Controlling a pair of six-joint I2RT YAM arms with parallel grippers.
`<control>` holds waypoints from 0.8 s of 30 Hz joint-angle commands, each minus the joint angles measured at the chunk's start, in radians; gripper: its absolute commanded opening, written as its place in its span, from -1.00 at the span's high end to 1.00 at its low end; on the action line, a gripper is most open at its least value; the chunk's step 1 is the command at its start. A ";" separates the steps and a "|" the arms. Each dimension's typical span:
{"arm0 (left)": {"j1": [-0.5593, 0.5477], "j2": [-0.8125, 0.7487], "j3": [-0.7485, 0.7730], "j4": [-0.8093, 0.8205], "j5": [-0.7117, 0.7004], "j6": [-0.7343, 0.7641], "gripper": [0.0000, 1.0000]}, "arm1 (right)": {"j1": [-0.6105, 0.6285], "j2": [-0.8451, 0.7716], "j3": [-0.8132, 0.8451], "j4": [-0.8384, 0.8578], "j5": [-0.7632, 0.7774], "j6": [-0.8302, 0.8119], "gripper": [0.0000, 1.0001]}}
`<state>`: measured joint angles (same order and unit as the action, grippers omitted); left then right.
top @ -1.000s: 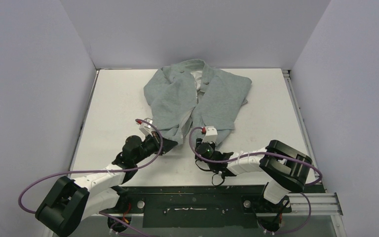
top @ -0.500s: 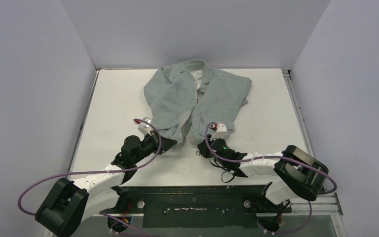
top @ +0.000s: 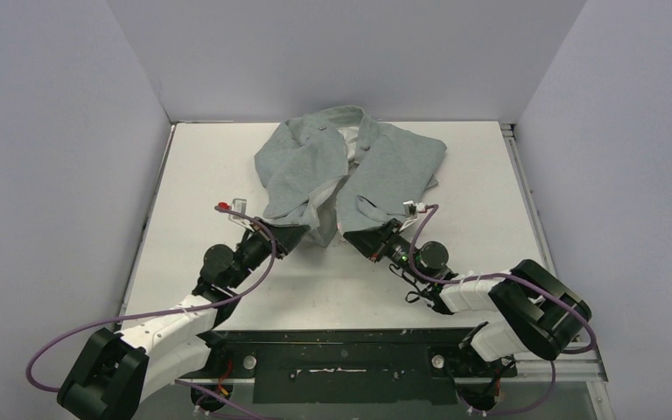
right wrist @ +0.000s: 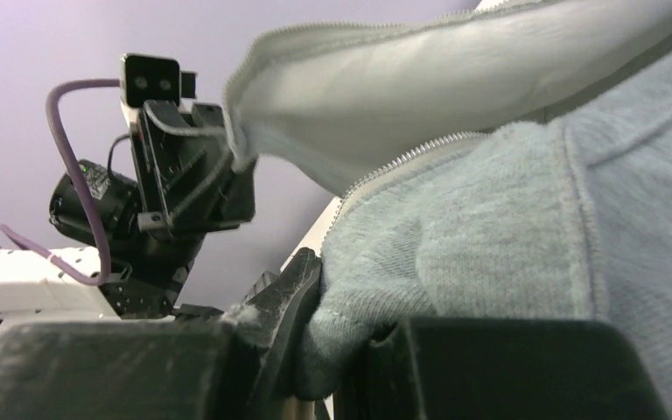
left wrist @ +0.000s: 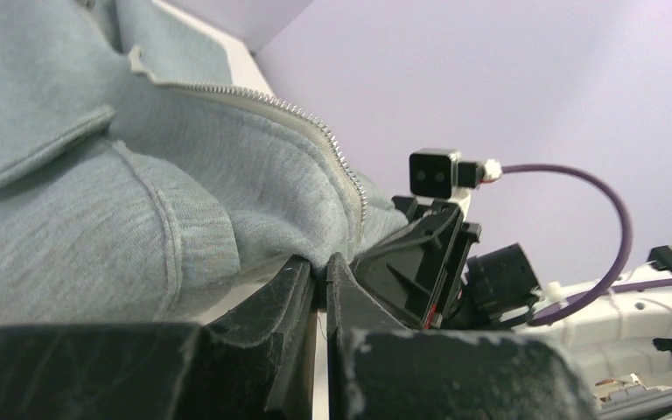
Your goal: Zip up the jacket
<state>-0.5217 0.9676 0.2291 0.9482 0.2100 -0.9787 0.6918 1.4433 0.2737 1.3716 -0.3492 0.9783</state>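
The light grey jacket (top: pixel 350 171) lies unzipped at the back middle of the white table (top: pixel 201 175), collar at the far side, the two front panels spread apart in a V. My left gripper (top: pixel 296 233) is shut on the bottom corner of the left panel (left wrist: pixel 227 201), by the pale zipper teeth (left wrist: pixel 315 131). My right gripper (top: pixel 357 234) is shut on the bottom corner of the right panel (right wrist: pixel 455 245). Both corners are held well above the table. The zipper pull does not show.
Lilac walls (top: pixel 341 52) close in the table on three sides. A metal rail (top: pixel 525 188) runs along the table's right edge. Purple cables (top: pixel 140 311) loop from both arms near the front edge.
Both grippers have moved up, and the right one has closed on its corner of the jacket. The wrists have turned, and the panels' lower ends are now lifted.
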 commanded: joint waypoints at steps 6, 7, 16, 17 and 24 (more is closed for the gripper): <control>0.000 -0.019 0.145 0.157 -0.047 0.043 1.00 | -0.030 -0.006 0.152 0.377 -0.214 -0.193 0.88; 0.000 -0.016 0.150 0.164 -0.047 0.042 1.00 | -0.042 -0.010 0.183 0.369 -0.227 -0.202 0.89; 0.000 0.006 0.231 0.268 -0.056 0.003 1.00 | -0.123 0.026 0.408 0.408 -0.265 -0.073 1.00; 0.000 0.010 0.236 0.281 -0.057 -0.001 1.00 | -0.114 0.030 0.431 0.408 -0.259 -0.069 1.00; -0.003 0.046 0.275 0.343 -0.050 -0.030 1.00 | -0.106 -0.016 0.536 0.408 -0.238 -0.032 1.00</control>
<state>-0.5217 0.9989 0.4297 1.1511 0.1585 -0.9848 0.5774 1.4727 0.7425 1.4654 -0.5907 0.9249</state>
